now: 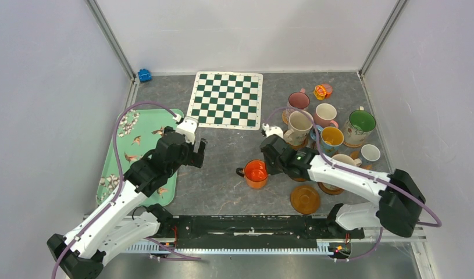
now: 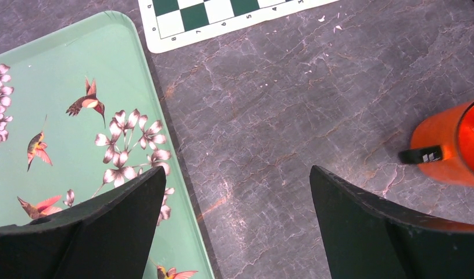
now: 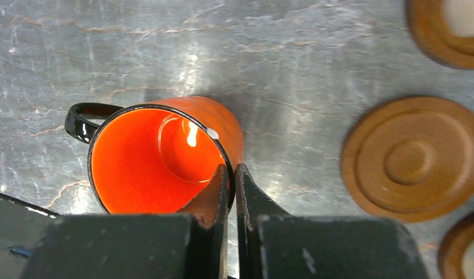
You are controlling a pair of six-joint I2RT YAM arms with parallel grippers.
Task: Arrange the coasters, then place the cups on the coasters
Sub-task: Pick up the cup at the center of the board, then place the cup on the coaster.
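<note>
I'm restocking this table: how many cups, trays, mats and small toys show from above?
Cups: 8 in view
Tray: 1
Mat: 1
Toys: 2
Total: 12

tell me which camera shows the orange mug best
Right wrist: the orange mug is close, interior visible, rim pinched by the right gripper. Top external shows it small beside that gripper; left wrist catches only its side and handle.
</note>
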